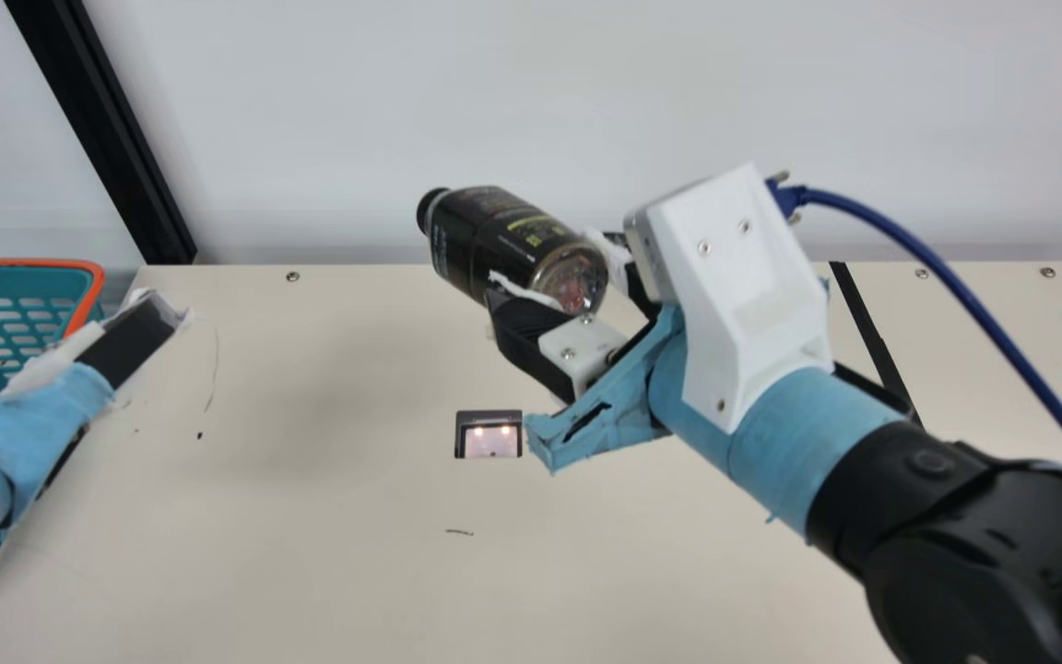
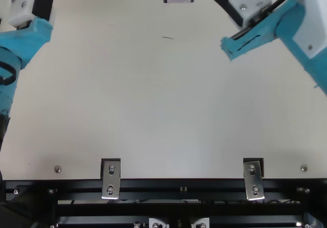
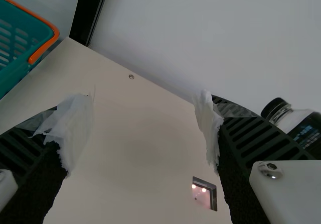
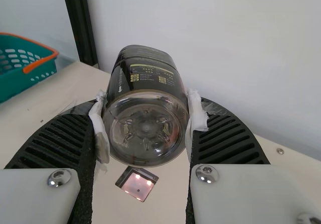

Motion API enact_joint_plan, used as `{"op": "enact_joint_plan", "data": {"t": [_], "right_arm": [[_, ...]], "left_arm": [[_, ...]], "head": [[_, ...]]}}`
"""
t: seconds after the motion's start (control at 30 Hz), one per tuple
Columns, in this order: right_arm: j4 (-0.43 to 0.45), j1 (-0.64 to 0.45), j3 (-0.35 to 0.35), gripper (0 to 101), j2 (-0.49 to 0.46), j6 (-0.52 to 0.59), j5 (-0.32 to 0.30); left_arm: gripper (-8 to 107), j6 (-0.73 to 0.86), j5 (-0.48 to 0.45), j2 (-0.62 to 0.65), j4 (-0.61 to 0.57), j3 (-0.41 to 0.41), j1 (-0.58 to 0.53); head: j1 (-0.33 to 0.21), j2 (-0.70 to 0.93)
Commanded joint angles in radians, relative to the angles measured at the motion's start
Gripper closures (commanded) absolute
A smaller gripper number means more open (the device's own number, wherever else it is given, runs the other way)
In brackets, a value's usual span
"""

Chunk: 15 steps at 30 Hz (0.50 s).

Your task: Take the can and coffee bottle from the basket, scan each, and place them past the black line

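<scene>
Currently, your right pincer (image 1: 557, 281) is clamped on the coffee bottle (image 1: 503, 235) near its base, holding it tilted above the desk (image 1: 310, 553), cap toward your left. Your left pincer (image 1: 148, 321) is spread well apart near the teal basket (image 1: 87, 304). You have the lit scanner (image 1: 489, 441) between both arms, and the black line (image 1: 874, 337) at your right.

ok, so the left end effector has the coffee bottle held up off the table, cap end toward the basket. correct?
Wrong arm: the right end effector grips the coffee bottle, per the main view. The left end effector is open with nothing between its fingers. The rest holds: bottle up off the table, cap end toward the basket.
</scene>
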<state>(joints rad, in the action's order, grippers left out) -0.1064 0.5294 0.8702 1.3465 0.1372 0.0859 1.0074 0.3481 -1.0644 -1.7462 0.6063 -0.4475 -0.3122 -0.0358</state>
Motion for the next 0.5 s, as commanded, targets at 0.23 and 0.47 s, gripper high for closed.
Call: {"op": "enact_joint_plan", "data": {"t": [0.23,0.47], "right_arm": [[0.039,0.011,-0.086,101,0.09,-0.036,0.214],[0.084,0.008,-0.113,101,0.154,-0.064,0.301]], "left_arm": [[9,0.0,0.0,0.0,0.0,0.0,0.0],[9,0.0,0.0,0.0,0.0,0.0,0.0]], "head": [[-0.004,-0.003],[-0.004,-0.003]]}}
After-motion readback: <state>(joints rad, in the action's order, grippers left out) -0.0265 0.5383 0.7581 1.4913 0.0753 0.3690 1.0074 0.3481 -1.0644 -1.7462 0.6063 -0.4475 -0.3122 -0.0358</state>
